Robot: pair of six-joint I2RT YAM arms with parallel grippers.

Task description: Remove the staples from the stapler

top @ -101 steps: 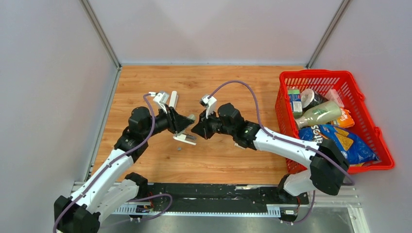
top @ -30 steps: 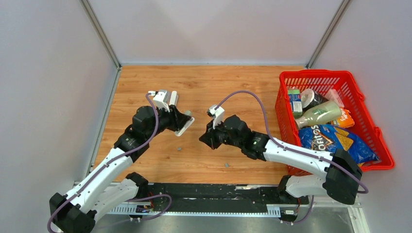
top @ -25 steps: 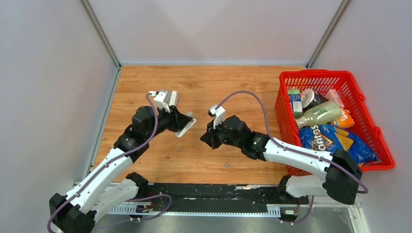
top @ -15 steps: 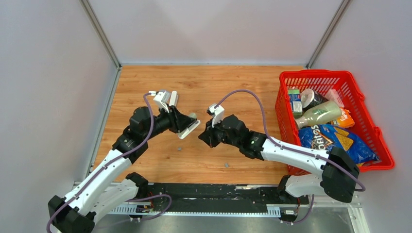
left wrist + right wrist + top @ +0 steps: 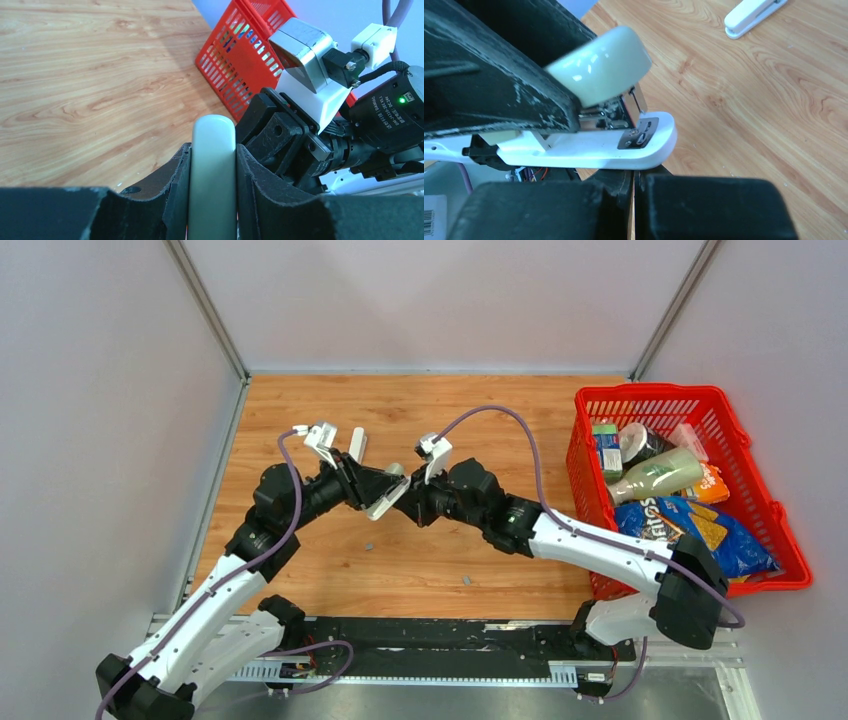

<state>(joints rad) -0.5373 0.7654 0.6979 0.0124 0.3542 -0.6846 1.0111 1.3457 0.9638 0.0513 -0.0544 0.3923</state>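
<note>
Above the wooden table (image 5: 300, 420), the left gripper (image 5: 372, 490) pinched the cream-and-white stapler (image 5: 388, 496) by its sides, nose toward 3 o'clock. The right gripper (image 5: 412, 508), fingers pressed together, sat just beside that nose. Tiny dark staples (image 5: 369, 546) lay apart on the wood, at 6 o'clock from the left gripper and 5 o'clock from the right.

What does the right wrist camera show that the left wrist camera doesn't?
Only the right wrist view shows the stapler's white base and metal anvil, plus a second white stapler lying on the wooden table. Only the left wrist view shows the red basket and the right arm's wrist camera. Both show the stapler's pale top and the table.
</note>
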